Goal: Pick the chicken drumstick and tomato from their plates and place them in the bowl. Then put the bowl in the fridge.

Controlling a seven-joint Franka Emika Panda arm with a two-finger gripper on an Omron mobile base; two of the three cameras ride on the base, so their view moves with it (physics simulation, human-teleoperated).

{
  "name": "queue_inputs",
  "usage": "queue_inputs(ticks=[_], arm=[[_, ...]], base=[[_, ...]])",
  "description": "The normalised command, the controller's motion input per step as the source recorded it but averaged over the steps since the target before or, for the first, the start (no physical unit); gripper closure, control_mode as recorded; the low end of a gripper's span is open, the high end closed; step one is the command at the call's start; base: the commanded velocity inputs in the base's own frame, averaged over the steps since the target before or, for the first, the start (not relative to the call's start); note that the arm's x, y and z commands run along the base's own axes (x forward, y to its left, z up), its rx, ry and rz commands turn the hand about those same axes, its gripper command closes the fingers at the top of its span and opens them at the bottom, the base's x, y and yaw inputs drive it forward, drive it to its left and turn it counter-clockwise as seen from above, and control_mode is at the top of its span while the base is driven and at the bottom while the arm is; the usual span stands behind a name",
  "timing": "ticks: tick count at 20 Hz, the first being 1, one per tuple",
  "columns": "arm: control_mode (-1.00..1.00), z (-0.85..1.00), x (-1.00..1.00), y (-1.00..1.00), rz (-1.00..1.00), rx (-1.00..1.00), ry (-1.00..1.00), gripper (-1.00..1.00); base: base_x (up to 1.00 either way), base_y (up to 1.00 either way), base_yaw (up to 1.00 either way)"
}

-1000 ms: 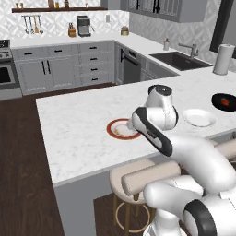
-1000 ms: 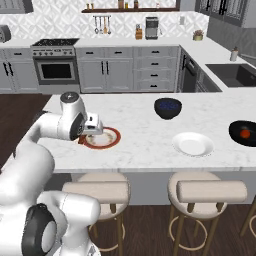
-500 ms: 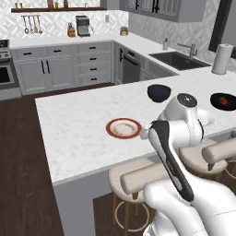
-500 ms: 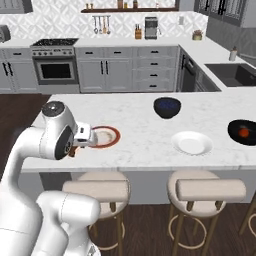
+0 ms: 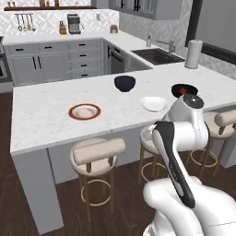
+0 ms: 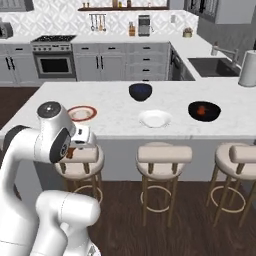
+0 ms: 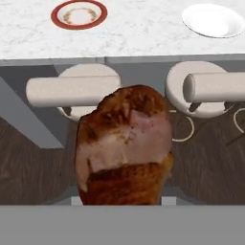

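Filling the hand view, chicken drumstick [image 7: 125, 146] upright, fingertips hidden beneath it

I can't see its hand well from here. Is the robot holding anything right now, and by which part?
Yes, the chicken drumstick. In the hand view it fills the space right in front of the gripper, held at its lower end; the jaws themselves are hidden behind the meat, so the exact contact spot cannot be told.

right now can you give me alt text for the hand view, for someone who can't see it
A brown roasted chicken drumstick sits close up in the tool, above dark wood floor. Behind it, two round stools stand at a white marble counter holding the empty red-rimmed plate and the empty white plate.
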Motion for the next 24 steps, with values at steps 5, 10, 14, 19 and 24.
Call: queue_inputs(ticks=[5, 10, 14, 19, 24], arm=[[1.0, 0.0, 0.0, 0.0, 0.0, 0.0, 0.0, 1.0], [1.0, 0.0, 0.0, 0.0, 0.0, 0.0, 0.0, 1.0], [1.0, 0.0, 0.0, 0.0, 0.0, 0.0, 0.0, 1.0], [1.0, 0.0, 0.0, 0.0, 0.0, 0.0, 0.0, 1.0], [1.0, 0.0, 0.0, 0.0, 0.0, 0.0, 0.0, 1.0]], base=[[-0.49, -1.0, 0.33], [-0.05, -1.0, 0.24], [0.04, -1.0, 0.19], [0.57, -0.99, 0.04], [1.0, -0.61, 0.0]])
